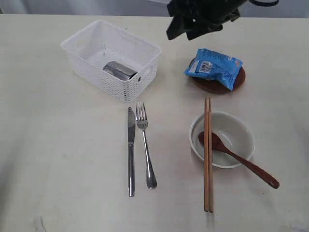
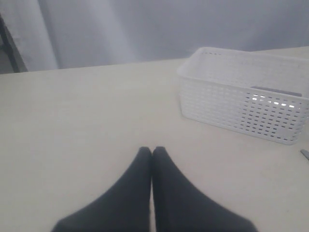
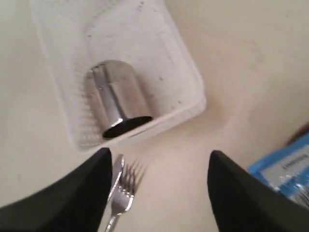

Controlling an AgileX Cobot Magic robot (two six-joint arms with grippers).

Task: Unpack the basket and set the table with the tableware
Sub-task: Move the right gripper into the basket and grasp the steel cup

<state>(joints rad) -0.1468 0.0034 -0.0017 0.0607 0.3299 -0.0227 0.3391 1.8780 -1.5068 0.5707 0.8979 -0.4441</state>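
My left gripper (image 2: 152, 151) has two matte black fingers (image 2: 125, 193), broad-based and tapering to rounded tips. My right gripper (image 3: 159, 153) wears the same plain wedges, on a dark, angular arm (image 1: 200, 17).

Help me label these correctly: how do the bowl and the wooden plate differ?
The bowl is off-white and deep; the plate is dark brown and flat. The bowl holds the spoon, with chopsticks across its rim; the plate lies under the blue snack packet. Both are round and rest on the table.
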